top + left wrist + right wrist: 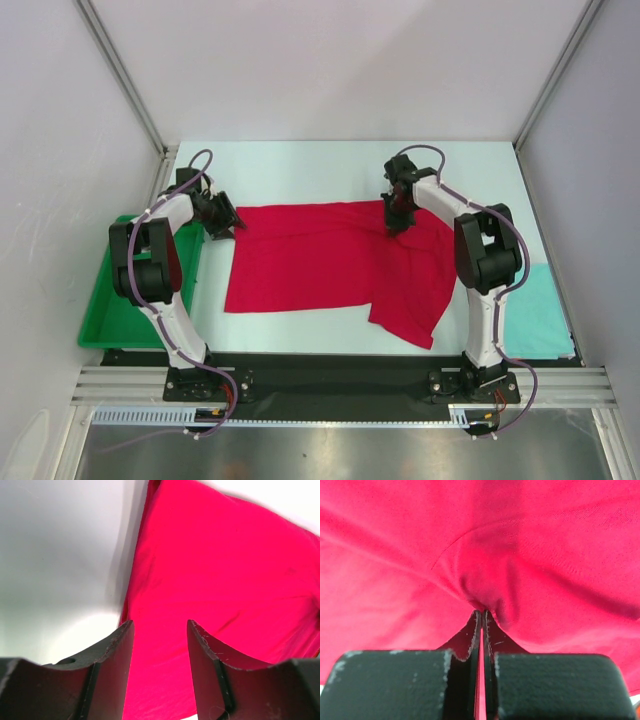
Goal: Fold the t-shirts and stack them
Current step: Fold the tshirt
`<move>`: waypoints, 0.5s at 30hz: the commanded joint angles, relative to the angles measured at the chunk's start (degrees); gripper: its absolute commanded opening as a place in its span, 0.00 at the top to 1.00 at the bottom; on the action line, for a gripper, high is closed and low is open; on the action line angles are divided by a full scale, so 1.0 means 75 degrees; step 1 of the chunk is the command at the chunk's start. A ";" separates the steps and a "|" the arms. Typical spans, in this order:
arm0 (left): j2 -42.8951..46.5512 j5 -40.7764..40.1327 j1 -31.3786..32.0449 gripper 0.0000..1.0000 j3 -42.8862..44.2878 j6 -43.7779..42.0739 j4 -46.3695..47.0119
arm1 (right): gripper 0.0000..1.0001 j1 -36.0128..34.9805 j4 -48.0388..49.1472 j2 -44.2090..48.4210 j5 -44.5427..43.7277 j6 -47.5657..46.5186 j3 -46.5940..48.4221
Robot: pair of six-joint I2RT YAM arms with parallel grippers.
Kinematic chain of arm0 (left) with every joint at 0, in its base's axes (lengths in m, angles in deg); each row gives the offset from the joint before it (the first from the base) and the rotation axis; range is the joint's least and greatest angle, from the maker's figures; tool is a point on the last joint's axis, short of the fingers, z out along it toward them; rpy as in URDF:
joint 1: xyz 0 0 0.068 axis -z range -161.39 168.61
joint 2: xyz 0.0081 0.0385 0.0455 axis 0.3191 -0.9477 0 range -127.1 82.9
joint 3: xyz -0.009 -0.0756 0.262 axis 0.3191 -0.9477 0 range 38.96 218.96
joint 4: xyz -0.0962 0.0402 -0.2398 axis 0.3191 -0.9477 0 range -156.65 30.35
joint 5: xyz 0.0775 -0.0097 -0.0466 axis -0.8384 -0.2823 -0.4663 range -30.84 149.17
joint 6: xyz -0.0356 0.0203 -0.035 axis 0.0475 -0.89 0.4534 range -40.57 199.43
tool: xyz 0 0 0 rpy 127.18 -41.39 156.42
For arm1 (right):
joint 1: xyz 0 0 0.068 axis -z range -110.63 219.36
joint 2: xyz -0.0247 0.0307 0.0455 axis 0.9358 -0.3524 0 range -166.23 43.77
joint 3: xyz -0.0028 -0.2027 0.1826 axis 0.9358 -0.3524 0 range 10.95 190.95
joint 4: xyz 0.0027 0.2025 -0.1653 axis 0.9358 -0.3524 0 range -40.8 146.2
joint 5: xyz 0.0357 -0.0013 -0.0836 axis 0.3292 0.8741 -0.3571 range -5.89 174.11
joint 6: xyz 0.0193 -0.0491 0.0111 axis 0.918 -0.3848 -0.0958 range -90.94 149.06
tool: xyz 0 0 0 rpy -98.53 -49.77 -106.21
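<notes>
A bright red t-shirt lies spread across the white table, one sleeve hanging toward the near right. My right gripper is at the shirt's far right part and is shut on a pinched fold of the red cloth, which bunches up at the fingertips. My left gripper hovers at the shirt's far left corner, jaws open, with red cloth seen between and beyond the fingers and nothing gripped. A pale teal t-shirt, folded, lies at the near right, partly behind the right arm.
A green plastic tray stands at the table's left edge, partly under the left arm. White walls and metal frame posts close in the table on three sides. The black base rail runs along the near edge.
</notes>
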 commanded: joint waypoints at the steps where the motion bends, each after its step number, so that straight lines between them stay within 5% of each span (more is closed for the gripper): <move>1: -0.0008 0.0113 -0.0097 0.48 -0.0055 0.0012 0.0212 | 1.00 -0.0054 -0.0933 0.0471 0.0699 0.0180 0.0301; 15: 0.0016 0.0090 -0.0132 0.48 -0.0090 0.0036 0.0247 | 1.00 -0.0007 -0.1356 0.0049 0.2948 0.1153 0.0524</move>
